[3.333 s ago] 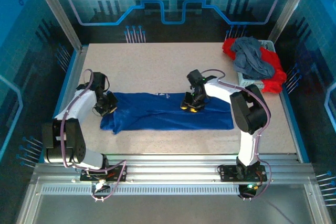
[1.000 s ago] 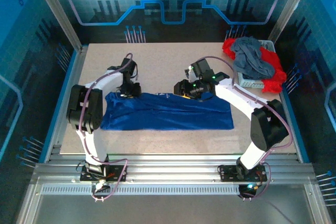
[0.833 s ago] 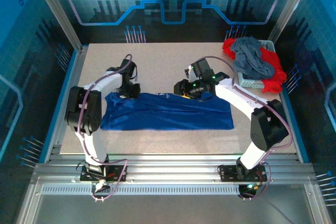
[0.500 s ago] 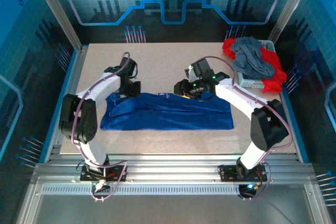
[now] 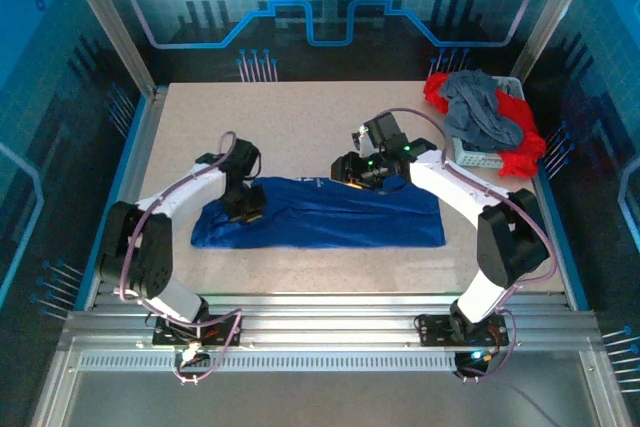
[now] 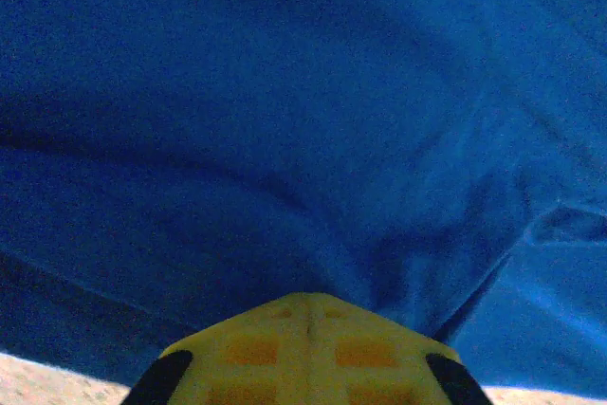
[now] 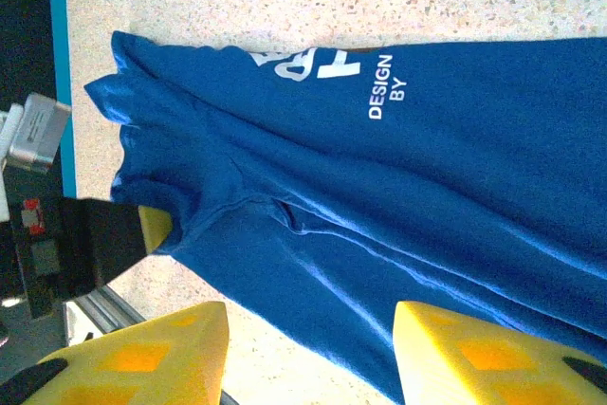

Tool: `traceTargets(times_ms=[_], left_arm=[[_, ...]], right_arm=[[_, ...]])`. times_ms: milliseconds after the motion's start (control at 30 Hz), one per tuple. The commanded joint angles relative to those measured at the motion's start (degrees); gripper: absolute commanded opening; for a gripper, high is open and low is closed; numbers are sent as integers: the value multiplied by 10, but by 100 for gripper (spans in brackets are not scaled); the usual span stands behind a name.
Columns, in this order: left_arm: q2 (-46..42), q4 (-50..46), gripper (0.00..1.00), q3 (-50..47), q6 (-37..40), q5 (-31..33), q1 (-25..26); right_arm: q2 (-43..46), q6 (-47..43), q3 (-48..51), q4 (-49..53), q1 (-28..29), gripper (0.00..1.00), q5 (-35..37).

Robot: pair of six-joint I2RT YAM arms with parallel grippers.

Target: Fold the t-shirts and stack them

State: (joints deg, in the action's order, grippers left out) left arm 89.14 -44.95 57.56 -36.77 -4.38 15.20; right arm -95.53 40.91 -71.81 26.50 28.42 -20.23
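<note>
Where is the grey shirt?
In the top view, the grey t-shirt lies at the far right corner, on the red t-shirts in the white basket.

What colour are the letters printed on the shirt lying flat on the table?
White lettering on the blue t-shirt, clearest in the right wrist view.

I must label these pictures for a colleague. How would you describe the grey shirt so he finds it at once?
At the table's far right corner stands a white basket. The grey shirt lies crumpled on top; its neighbours are bright red.
</note>
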Motion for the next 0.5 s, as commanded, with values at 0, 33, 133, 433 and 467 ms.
traceTargets(times_ms=[0,33,133,433,467], left_arm=[[-31,5,14,-39,-85,-65,4],[-36,10,20,-48,-94,-75,4],[-47,10,43,-58,-107,-80,4],[-59,1,36,-14,-110,-25,-33],[-53,4,34,-12,-111,-22,-45]], right_arm=[[0,0,13,-3,-6,50,-14],[0,0,15,-4,-6,50,-15],[0,0,18,-5,-6,50,-17],[4,-1,23,1,-6,49,-11],[6,-3,24,6,-7,48,-6]])
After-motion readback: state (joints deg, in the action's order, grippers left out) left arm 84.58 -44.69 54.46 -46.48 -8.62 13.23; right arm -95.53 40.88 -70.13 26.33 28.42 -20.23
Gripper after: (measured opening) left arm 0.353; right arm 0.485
